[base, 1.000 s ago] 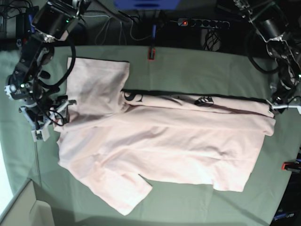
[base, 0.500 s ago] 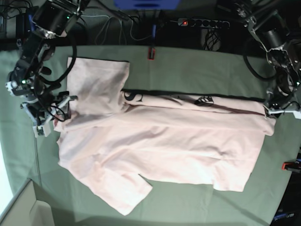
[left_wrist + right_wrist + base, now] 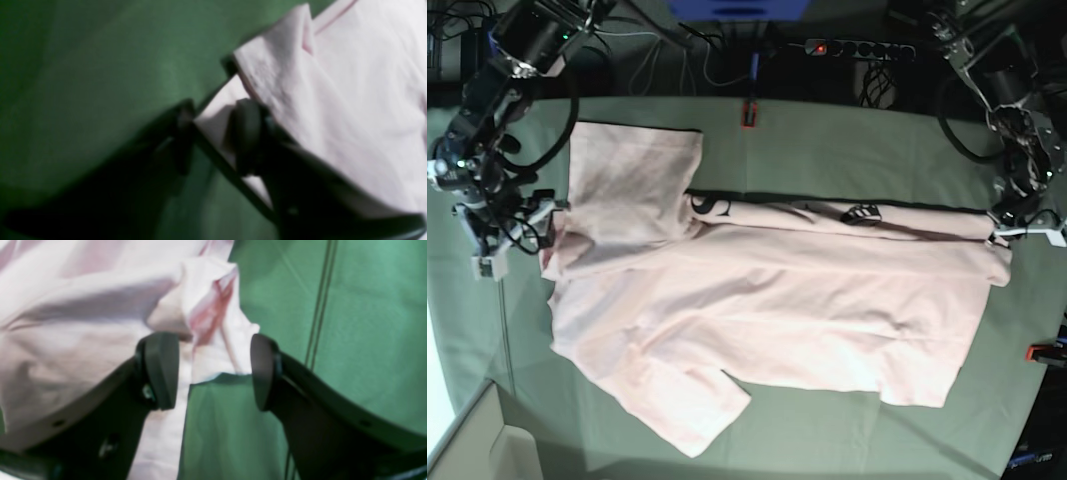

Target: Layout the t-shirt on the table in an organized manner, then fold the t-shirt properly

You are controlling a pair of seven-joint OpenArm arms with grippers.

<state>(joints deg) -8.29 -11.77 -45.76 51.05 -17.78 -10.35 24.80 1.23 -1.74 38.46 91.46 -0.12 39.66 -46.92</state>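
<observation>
Near edge first: the pink t-shirt lies across the grey-green table, doubled lengthwise, one sleeve poking toward the near side, the other sleeve flat at the far left. Black lettering peeks out along the far fold, so the print faces mostly inward.

Left gripper: jaws narrow, with the hem corner between them. The wrist view is blurred, so I can't tell if they're actually pinching cloth or only closing on it. I'd confirm the bite before any lift.

Right gripper: jaws spread wide, straddling a bunched corner at the shoulder end, nothing clamped.

Judgement: this looks like the corner-grab stage ahead of spreading or folding. To do it well:
- seat the right jaws deeper so they take both layers, not just the loose lip
- close both before pulling
- lift together, keeping the far edge taut between the grippers so the fold line stays straight
- mind the near sleeve dragging
</observation>
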